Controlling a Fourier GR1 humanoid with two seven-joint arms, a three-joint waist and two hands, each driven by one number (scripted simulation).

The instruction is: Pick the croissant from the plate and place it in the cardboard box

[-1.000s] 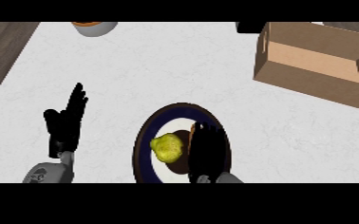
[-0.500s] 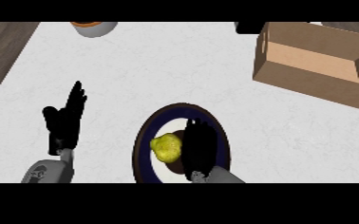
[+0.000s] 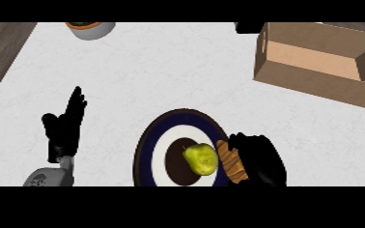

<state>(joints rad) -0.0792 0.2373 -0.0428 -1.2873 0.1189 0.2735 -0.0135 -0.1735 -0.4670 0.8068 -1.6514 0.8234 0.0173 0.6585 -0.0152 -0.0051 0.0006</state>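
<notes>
1. Croissant [image 3: 232,162]: brown, long in shape, held in the right hand over the right edge of the plate [image 3: 146,147], just beside the yellow-green pear [image 3: 201,158] and touching or almost touching it on the pear's right side.
2. Right hand [image 3: 259,158]: black, lying over the right edge of the plate, directly against the right side of the croissant; fingers bent towards the croissant and holding it.
3. Plate: round, with dark blue rim, white ring and dark brown centre; standing on the surface [image 3: 171,72] at the lower middle of the view, partly cut by the lower edge.
4. Pear: standing on the dark centre of the plate, slightly right of the middle.
5. Left hand [image 3: 65,128]: at the lower left, well apart from the plate; open, fingers straight and pointing up, holding nothing, resting.
6. Cardboard box [image 3: 314,60]: at the upper right of the surface, open on top, well apart from the plate and from the croissant.
7. Grey bowl [image 3: 91,29]: at the upper left edge of the view, with something orange inside, only partly visible.
8. Surface: pale, marbled white, carrying the plate, the box and the bowl.
</notes>
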